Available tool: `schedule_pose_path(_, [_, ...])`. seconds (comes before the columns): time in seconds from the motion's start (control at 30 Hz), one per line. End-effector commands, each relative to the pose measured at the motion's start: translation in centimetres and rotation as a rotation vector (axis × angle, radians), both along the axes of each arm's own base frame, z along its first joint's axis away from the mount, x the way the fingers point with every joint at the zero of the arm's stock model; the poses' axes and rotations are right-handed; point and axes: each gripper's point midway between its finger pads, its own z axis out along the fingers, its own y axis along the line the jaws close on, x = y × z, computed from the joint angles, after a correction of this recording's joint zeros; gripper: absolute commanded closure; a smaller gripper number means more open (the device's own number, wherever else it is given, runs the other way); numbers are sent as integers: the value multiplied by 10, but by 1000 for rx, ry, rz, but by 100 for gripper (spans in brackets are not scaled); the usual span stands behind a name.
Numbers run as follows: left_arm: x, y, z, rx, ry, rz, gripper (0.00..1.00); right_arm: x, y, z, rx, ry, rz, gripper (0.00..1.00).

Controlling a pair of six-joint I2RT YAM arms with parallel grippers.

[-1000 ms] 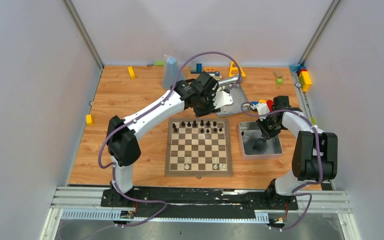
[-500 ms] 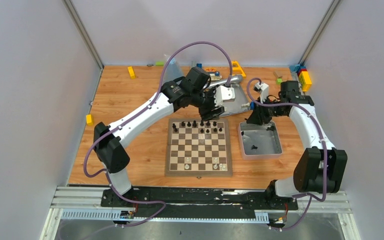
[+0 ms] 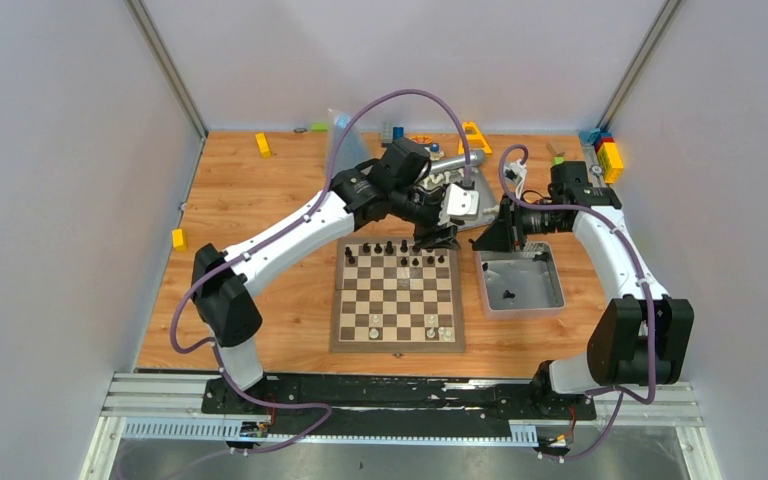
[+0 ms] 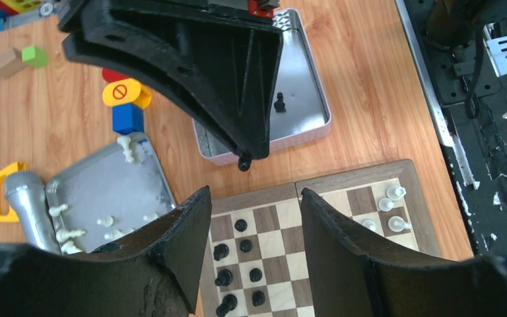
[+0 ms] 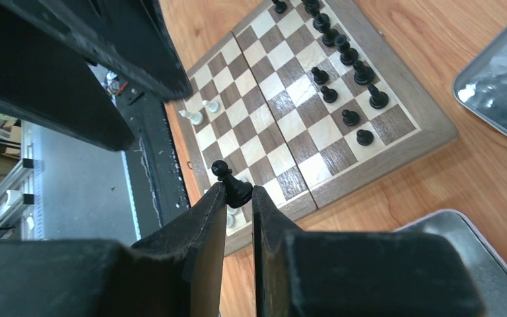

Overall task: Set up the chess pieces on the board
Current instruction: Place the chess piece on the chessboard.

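The board (image 3: 397, 346) lies mid-table, with black chess pieces (image 3: 401, 253) on its two far rows and a few white ones (image 3: 432, 326) at the near edge. My right gripper (image 5: 237, 191) is shut on a black pawn (image 5: 231, 181) and holds it in the air off the board's far right corner (image 3: 483, 242). My left gripper (image 4: 254, 198) is open and empty, hovering over the board's far edge (image 3: 436, 236). In the left wrist view the pawn (image 4: 244, 161) hangs at the right gripper's tip.
A grey tray (image 3: 550, 300) right of the board holds three black pieces (image 3: 507, 294). A second grey tray (image 4: 92, 181) behind the board holds several white pieces, with a silver cylinder (image 4: 30, 208) beside it. Toy blocks (image 3: 610, 158) and a bottle (image 3: 341, 140) line the back.
My right gripper has lifted out of the right tray with a black pawn and moved left toward the board. My left gripper moved right along the board's far edge.
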Motion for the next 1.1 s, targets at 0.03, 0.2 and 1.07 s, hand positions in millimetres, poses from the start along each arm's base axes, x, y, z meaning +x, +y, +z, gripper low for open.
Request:
schedule_pose_path(0.03, [-6, -14, -1, -35, -75, -97, 42, -4, 11, 26, 106, -33, 48, 100])
schedule_pose_path(0.2, [-2, -20, -12, -4, -100, -91, 47, -7, 12, 24, 130, -12, 55, 100])
schedule_pose_path(1.07, [4, -32, -13, 3, -92, -54, 60, -10, 10, 9, 107, 19, 50, 100])
